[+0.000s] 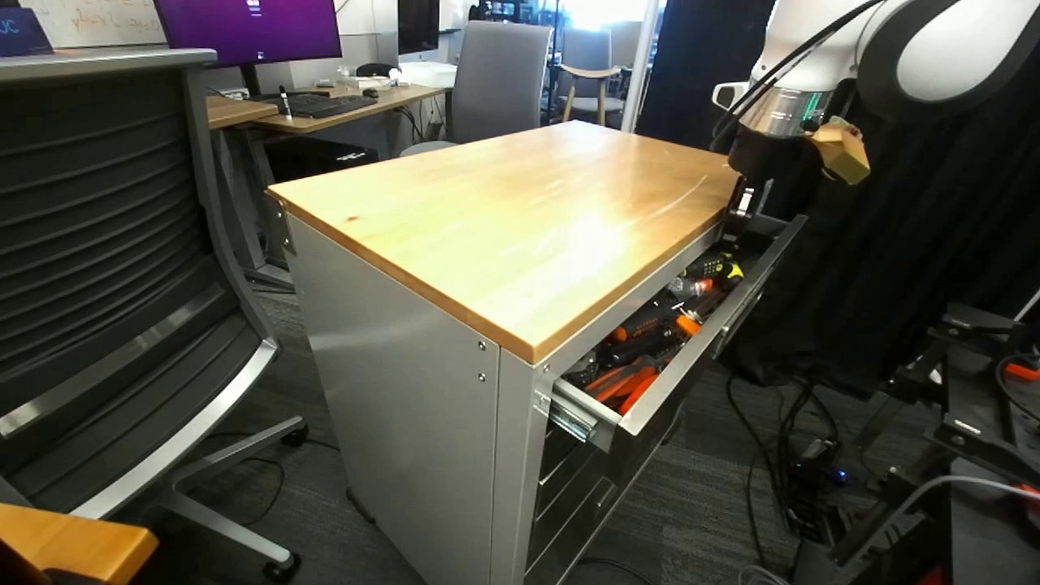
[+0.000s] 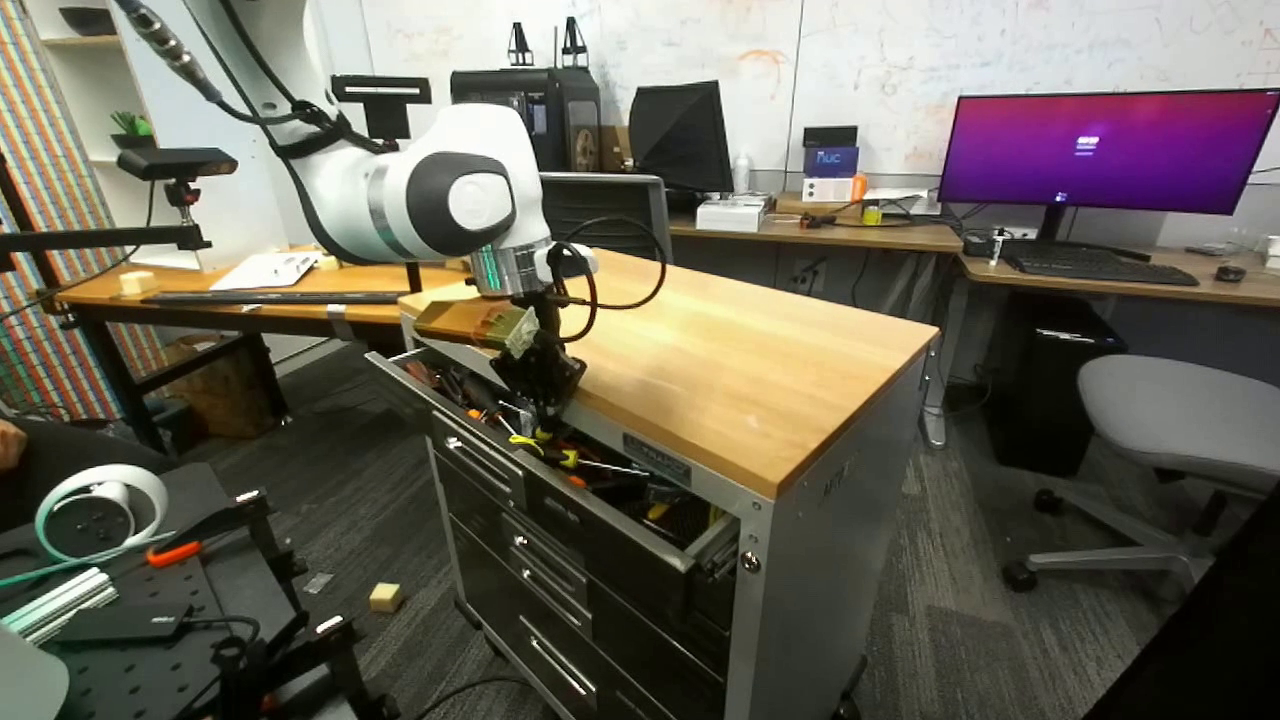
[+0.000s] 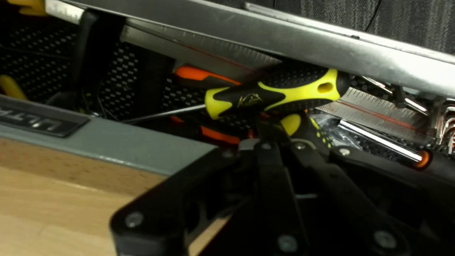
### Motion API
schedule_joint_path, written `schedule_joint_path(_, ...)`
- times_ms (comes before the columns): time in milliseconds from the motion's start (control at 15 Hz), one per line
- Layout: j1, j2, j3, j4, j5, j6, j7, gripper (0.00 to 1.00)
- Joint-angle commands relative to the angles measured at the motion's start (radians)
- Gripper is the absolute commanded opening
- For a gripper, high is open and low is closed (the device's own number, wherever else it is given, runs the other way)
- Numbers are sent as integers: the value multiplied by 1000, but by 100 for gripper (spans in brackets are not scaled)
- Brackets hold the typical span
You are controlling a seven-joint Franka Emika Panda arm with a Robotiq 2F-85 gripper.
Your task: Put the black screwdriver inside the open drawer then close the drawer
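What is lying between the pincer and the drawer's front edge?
In the wrist view: mainly a yellow-and-black screwdriver handle, partly covering a silver ruler.

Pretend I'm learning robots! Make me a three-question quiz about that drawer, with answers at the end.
1. True or false: the top drawer is shut.
2. In the wrist view, the lettered tool handle is: a) pink and white; b) black and yellow; c) plain blue.
3. Why might it be wise to lift the robot arm before moving the drawer?

Key:
1. False, it's open.
2. b
3. Its jaws reach down to the drawer and might get bumped.
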Motion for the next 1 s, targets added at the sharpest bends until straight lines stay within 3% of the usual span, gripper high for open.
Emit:
schedule_joint_path(0,86,-94,-102,-27,-172,-57,145,5)
schedule_joint_path(200,78,-155,-96,-29,-238,-188,186,5)
schedule_joint_path(600,25,-111,0,65,17,-529,-101,6)
schedule_joint_path(733,17,-61,12,109,66,-578,-152,6)
schedule_joint_path(933,18,7,16,155,57,-564,-110,6)
